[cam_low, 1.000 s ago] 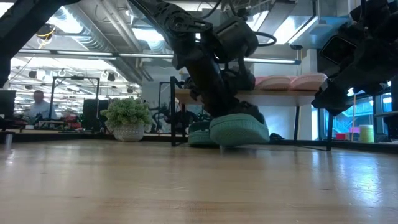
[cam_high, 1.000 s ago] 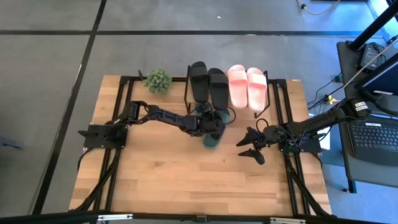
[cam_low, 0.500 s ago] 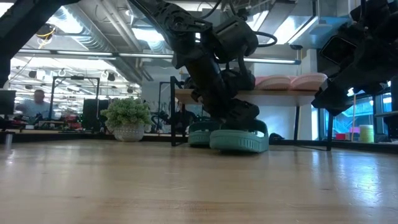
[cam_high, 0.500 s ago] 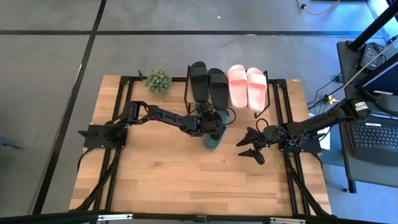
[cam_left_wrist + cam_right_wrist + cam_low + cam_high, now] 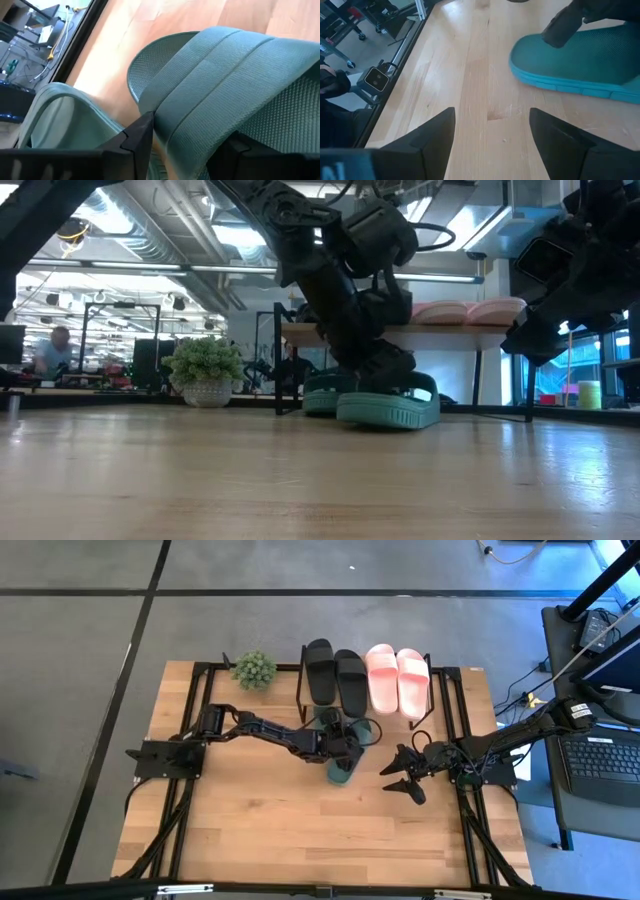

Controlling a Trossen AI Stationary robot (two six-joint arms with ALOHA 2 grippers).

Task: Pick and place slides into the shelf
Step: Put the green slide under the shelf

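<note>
The left gripper [image 5: 341,745] has loosened around the strap of a green slide [image 5: 388,409] lying flat before the shelf [image 5: 362,708]; next, slide it toward twelve o'clock underneath; the right gripper [image 5: 402,775] waits open at three o'clock.

Black rubber slides [image 5: 334,671] and light pink rubber slides [image 5: 398,678] are set in pairs on the low wooden-topped shelf [image 5: 400,331] — dark green slides [image 5: 388,406] lie flat on the tabletop before it.
</note>
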